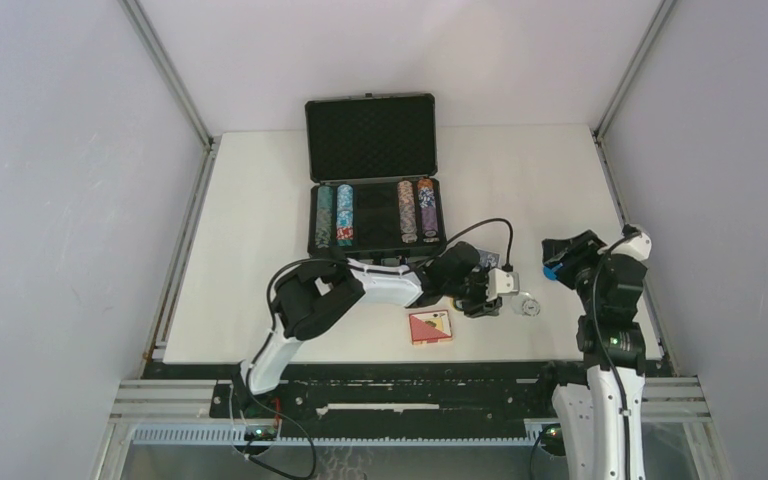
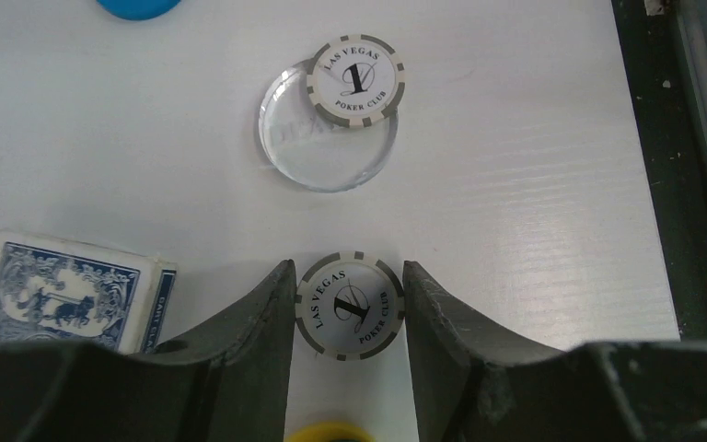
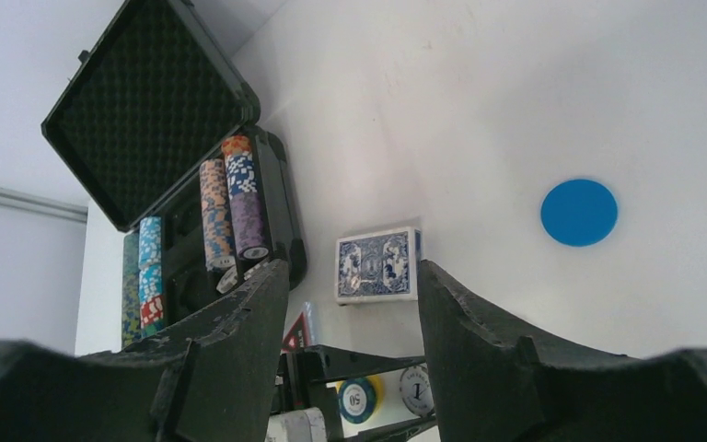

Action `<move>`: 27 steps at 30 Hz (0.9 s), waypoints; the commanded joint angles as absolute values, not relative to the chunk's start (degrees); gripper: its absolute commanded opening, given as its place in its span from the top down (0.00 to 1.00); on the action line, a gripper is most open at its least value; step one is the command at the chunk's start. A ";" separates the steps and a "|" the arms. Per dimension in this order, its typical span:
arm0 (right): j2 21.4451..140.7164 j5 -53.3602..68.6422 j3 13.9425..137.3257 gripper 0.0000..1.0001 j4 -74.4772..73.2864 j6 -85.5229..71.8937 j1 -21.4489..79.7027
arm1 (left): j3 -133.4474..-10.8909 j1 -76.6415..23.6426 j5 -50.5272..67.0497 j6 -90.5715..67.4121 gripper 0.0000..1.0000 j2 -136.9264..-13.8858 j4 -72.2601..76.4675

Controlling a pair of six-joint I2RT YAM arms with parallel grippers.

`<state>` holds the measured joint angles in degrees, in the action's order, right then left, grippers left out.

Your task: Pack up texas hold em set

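The black briefcase [image 1: 370, 140] stands open at the back of the table, with rows of poker chips [image 1: 338, 215] in its foam-lined base. My left gripper [image 1: 482, 300] [image 2: 348, 272] reaches right and is shut edgewise on a white "1" chip [image 2: 350, 306] just above the table. A second white chip [image 2: 356, 80] rests on a clear round button [image 2: 330, 147]. The blue card deck [image 2: 64, 295] [image 3: 377, 264] lies beside the left fingers. The red deck [image 1: 430, 327] lies near the front edge. My right gripper [image 1: 562, 255] [image 3: 350, 269] hangs open above the table with nothing in it.
A blue disc [image 3: 578, 212] lies on the table right of the blue deck. A green "50" chip [image 3: 357, 398] sits on something yellow under the left gripper. The red deck shows beside it. The table's black front rail [image 2: 663, 184] runs close by.
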<state>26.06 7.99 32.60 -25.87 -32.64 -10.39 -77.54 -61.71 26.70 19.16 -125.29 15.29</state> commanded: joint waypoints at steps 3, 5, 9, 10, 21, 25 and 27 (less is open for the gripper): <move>28.37 11.30 32.48 0.37 -22.44 -33.63 -10.64 | -76.38 -61.65 25.73 21.05 1.00 -118.83 15.76; 28.27 10.72 32.48 0.37 -22.44 -33.48 -10.64 | -76.51 -61.62 25.37 21.30 1.00 -118.30 15.46; 28.08 10.70 32.37 0.37 -22.19 -34.15 -10.88 | -76.73 -61.68 25.55 22.17 1.00 -117.27 14.15; 28.12 10.98 32.24 0.37 -21.97 -34.12 -10.95 | -76.61 -61.70 25.64 22.46 1.00 -116.92 13.93; 32.59 19.07 31.58 0.36 -18.84 -31.78 -11.69 | -73.36 -61.46 25.65 23.68 1.00 -112.32 14.25; 33.75 21.38 30.76 0.36 -17.68 -31.71 -11.69 | -73.68 -60.82 24.96 24.74 1.00 -111.50 13.34; 34.48 22.77 30.68 0.35 -17.52 -30.92 -11.70 | -73.91 -60.36 25.12 25.16 1.00 -111.15 12.72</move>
<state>33.61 18.81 30.89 -21.39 -32.69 -11.51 -74.24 -61.54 25.54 23.07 -115.26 12.69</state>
